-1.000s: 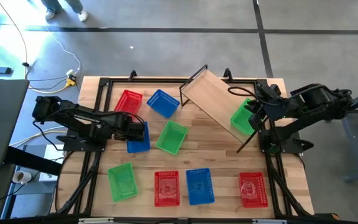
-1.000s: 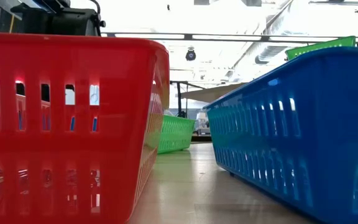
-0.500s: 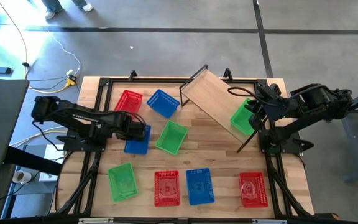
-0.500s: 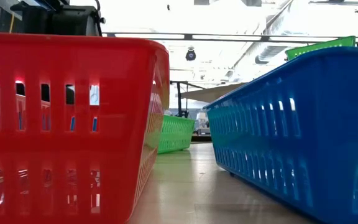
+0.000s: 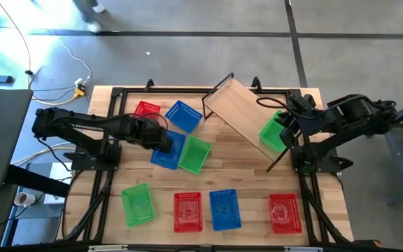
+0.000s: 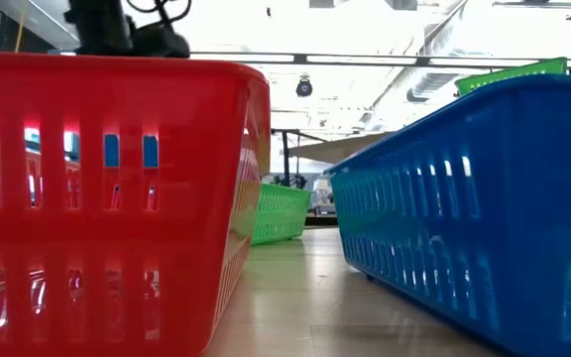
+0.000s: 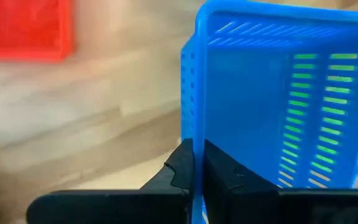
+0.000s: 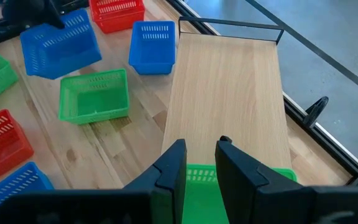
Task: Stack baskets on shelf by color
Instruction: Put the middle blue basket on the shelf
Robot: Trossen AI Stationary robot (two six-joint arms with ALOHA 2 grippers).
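One basket I hold: my left hand point(image 7: 197, 163) pinches a blue basket's point(image 5: 168, 149) wall above the tabletop point(image 5: 240, 175), partly covering a red basket point(image 5: 144, 108). My right hand point(image 8: 201, 163) hovers over a green basket point(image 5: 274, 133) at the shelf's point(image 5: 242, 116) end, its body cut off.

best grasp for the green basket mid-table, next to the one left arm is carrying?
Pinch a long rim wall of the green basket from above, one finger inside, one outside. It sits upright and open-topped with thin walls. Use the side away from the blue basket in the left gripper, which looks to be touching its other side.
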